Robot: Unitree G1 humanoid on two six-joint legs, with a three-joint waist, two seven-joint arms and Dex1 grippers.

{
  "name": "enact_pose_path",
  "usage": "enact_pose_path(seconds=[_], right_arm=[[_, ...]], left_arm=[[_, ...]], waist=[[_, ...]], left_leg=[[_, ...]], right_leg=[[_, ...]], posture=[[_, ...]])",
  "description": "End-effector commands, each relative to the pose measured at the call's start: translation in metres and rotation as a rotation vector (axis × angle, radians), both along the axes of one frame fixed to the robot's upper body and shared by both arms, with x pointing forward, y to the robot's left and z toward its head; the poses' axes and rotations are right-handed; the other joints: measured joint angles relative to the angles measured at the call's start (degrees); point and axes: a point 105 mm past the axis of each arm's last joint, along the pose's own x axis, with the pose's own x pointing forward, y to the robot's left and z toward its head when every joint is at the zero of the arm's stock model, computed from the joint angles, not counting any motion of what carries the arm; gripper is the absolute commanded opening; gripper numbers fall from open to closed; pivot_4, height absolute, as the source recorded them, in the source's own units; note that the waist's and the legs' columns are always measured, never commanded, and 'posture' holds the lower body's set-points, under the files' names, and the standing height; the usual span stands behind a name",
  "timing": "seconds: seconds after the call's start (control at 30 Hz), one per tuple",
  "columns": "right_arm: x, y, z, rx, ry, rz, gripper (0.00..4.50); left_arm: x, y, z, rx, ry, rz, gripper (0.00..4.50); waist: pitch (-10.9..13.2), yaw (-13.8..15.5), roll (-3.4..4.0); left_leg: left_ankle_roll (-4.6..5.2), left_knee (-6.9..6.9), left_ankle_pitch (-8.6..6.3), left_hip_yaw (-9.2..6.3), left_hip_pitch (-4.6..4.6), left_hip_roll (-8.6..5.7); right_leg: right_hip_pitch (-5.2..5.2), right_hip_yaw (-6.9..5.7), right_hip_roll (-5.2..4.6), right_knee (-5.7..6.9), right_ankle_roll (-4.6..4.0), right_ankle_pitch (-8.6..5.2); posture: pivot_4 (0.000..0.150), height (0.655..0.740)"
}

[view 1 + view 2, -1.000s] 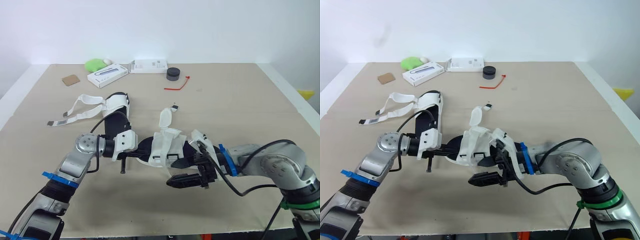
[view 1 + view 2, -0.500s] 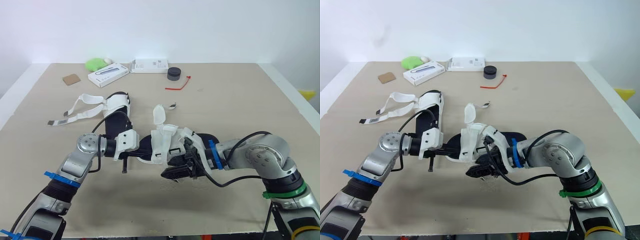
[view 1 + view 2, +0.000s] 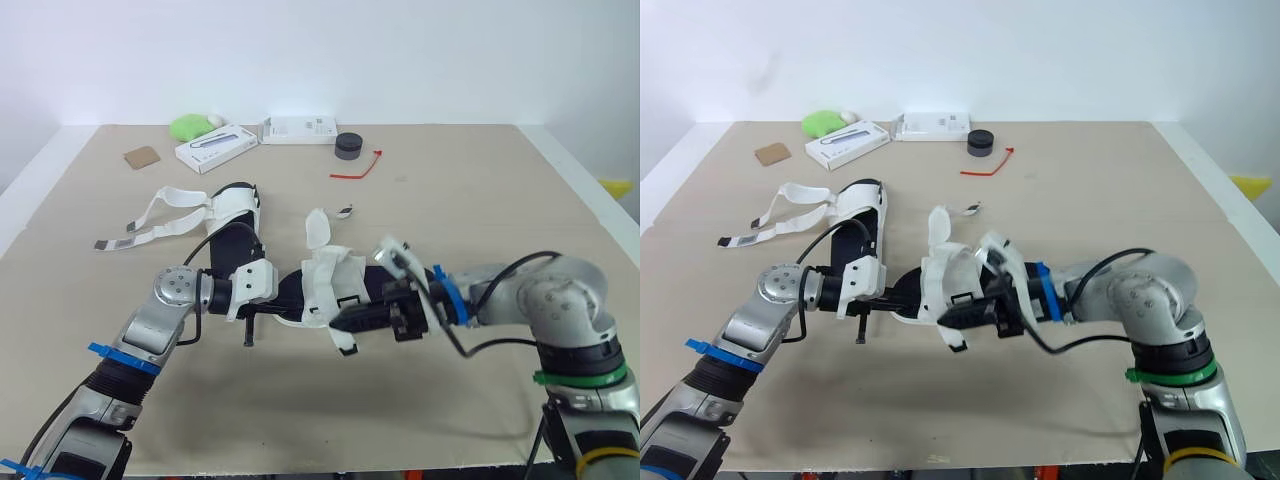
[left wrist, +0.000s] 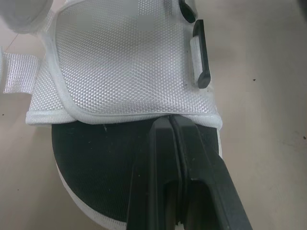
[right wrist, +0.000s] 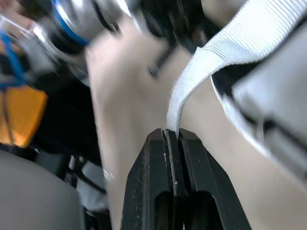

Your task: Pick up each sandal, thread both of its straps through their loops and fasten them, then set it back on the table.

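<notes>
At mid-frame, our left gripper (image 4: 167, 125) holds the sandal (image 3: 335, 285) down by its insole, fingers pressed together on it. Our right gripper (image 5: 171, 135) pinches the strap (image 5: 201, 72) end. We should draw it flat and untwisted toward its loop (image 4: 201, 57).

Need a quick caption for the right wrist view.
Close-up: the right gripper shut on the tip of a white sandal strap.

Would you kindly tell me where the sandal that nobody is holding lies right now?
In the left eye view, the free sandal lies left of centre on the table, beyond the left gripper, its straps trailing leftward.
</notes>
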Motion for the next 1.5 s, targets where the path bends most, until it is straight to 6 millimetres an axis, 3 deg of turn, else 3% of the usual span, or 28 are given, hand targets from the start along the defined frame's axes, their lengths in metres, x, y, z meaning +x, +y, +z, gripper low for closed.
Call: enact_pose_path(seconds=[0.03, 0.2, 0.3, 0.57, 1.13, 1.5], right_arm=[[0.021, -0.008, 0.028, 0.101, -0.018, -0.09, 0.15], [0.053, -0.015, 0.024, 0.104, 0.044, -0.247, 0.15], [0.061, -0.015, 0.017, 0.084, 0.081, -0.286, 0.15], [0.061, -0.012, 0.003, 0.046, 0.152, -0.286, 0.15], [0.055, -0.014, 0.017, 0.096, 0.181, -0.242, 0.15], [0.058, -0.023, -0.005, 0.038, 0.231, -0.31, 0.15]], left_arm=[[0.001, 0.001, 0.002, 0.007, -0.013, -0.007, 0.0], [0.001, 0.0, 0.002, 0.005, -0.012, -0.008, 0.0], [0.001, -0.001, 0.001, 0.005, -0.012, -0.011, 0.0], [0.0, 0.0, 0.001, 0.007, -0.015, -0.009, 0.0], [-0.001, 0.001, -0.002, 0.021, -0.021, -0.011, 0.0], [-0.002, 0.001, -0.002, 0.025, -0.025, -0.013, 0.0]], waist=[[0.0, 0.0, 0.0], [0.0, 0.0, 0.0], [0.0, 0.1, 0.01], [0.0, 0.1, 0.02], [0.0, 0.1, 0.03], [0.0, 0.1, 0.03]], left_leg=[[0.0, 0.01, 0.01, 0.0, 0.0, 0.01], [0.01, 0.0, 0.01, -0.01, -0.03, 0.03], [0.01, 0.0, 0.0, 0.02, -0.14, 0.02], [0.01, 0.0, 0.0, 0.01, -0.29, 0.01], [0.01, 0.01, 0.0, 0.03, -0.29, 0.01], [0.01, 0.0, 0.0, 0.06, -0.31, 0.01]], right_leg=[[0.0, -0.01, 0.01, 0.0, -0.02, 0.02], [-0.02, 0.01, 0.04, 0.01, -0.05, 0.03], [-0.13, 0.05, 0.01, 0.04, -0.05, 0.06], [-0.29, -0.01, -0.05, 0.04, -0.04, 0.22], [-0.3, -0.01, -0.03, 0.04, -0.05, 0.23], [-0.32, 0.02, -0.03, 0.03, -0.04, 0.23]], posture=[[0.15, 0.74], [0.15, 0.74], [0.15, 0.74], [0.15, 0.74], [0.15, 0.74], [0.15, 0.74]])
